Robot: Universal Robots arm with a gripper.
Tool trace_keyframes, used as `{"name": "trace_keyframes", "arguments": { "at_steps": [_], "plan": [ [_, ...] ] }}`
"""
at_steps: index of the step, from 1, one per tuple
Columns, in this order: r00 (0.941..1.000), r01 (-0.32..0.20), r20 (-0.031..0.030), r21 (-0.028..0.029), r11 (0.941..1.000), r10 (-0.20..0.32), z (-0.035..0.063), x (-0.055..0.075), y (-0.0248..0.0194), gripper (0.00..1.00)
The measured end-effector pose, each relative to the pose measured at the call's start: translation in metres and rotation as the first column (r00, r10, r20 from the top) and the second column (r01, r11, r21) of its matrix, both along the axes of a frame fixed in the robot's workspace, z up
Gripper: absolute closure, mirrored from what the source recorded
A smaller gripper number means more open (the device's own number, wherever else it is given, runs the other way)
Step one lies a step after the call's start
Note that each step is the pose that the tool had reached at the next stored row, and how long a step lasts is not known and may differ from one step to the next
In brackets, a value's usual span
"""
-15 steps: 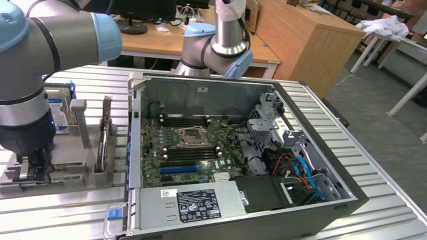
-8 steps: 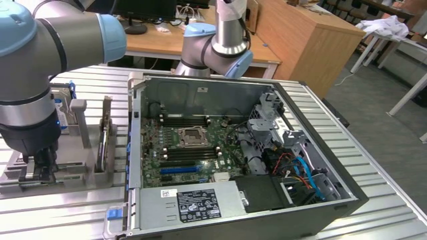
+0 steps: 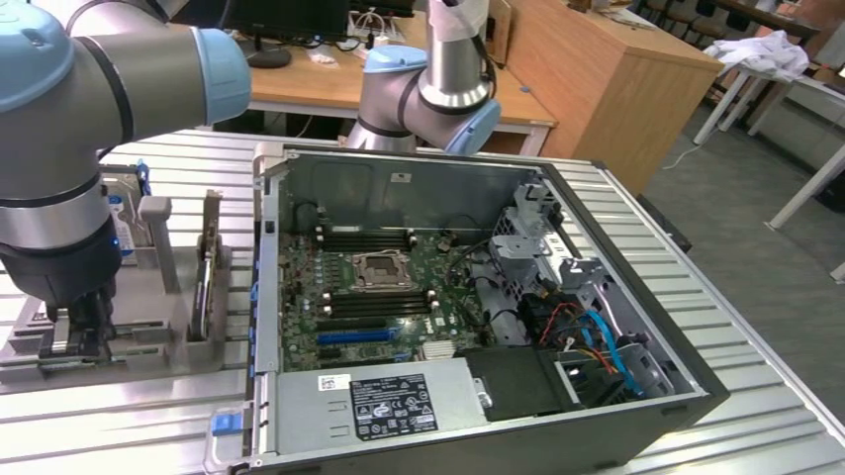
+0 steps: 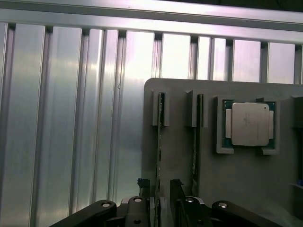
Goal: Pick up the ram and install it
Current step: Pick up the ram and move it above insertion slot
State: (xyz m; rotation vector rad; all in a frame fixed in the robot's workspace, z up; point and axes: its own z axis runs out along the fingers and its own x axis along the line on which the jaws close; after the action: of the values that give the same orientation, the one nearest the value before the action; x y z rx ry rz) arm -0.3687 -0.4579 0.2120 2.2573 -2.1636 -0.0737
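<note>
Exterior view: gripper (image 3: 77,332) low over the grey holder (image 3: 139,344), on the exterior view's left of the open computer case (image 3: 396,421); wrist view: fingers (image 4: 176,189) partly open, straddling the ram (image 4: 160,137), standing on edge in its holder slot.

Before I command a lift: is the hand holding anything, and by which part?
Nothing held; the open hand straddles the ram standing in its holder.

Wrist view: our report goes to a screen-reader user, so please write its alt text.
Open fingers straddle a ram stick standing on edge in a grey holder. A second stick stands beside it, a square silver processor chip sits in its own recess, and the holder lies on a ribbed metal table.
</note>
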Motion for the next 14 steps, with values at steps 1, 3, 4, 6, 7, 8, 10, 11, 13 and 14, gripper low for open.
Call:
{"name": "trace_keyframes", "arguments": {
  "at_steps": [1,3,4,6,7,8,10,11,13,14],
  "plan": [
    [1.0000,0.000,0.0000,-0.0001,1.0000,0.000,0.0000,0.0000,0.0000,0.69],
    [1.0000,0.000,0.0000,0.0000,1.0000,0.000,0.0000,0.0000,0.0000,0.69],
    [1.0000,0.000,-0.0001,-0.0001,1.0000,0.000,0.0000,0.0000,0.0000,0.69],
    [1.0000,0.000,0.0000,-0.0001,1.0000,0.000,-0.0014,0.0000,0.0001,0.69],
    [1.0000,0.000,-0.0001,-0.0001,1.0000,0.000,-0.0024,0.0000,0.0001,0.69],
    [1.0000,0.000,-0.0001,-0.0001,1.0000,0.000,-0.0034,-0.0001,0.0000,0.69],
    [1.0000,0.000,-0.0001,-0.0001,1.0000,0.000,-0.0057,-0.0001,0.0000,0.69],
    [1.0000,0.000,-0.0001,0.0000,1.0000,0.000,-0.0068,-0.0001,0.0000,0.69],
    [1.0000,0.000,-0.0002,-0.0002,1.0000,0.000,-0.0077,-0.0001,0.0000,0.69],
    [1.0000,0.000,-0.0002,-0.0002,1.0000,0.000,-0.0077,-0.0001,0.0000,0.69]
  ]
}}
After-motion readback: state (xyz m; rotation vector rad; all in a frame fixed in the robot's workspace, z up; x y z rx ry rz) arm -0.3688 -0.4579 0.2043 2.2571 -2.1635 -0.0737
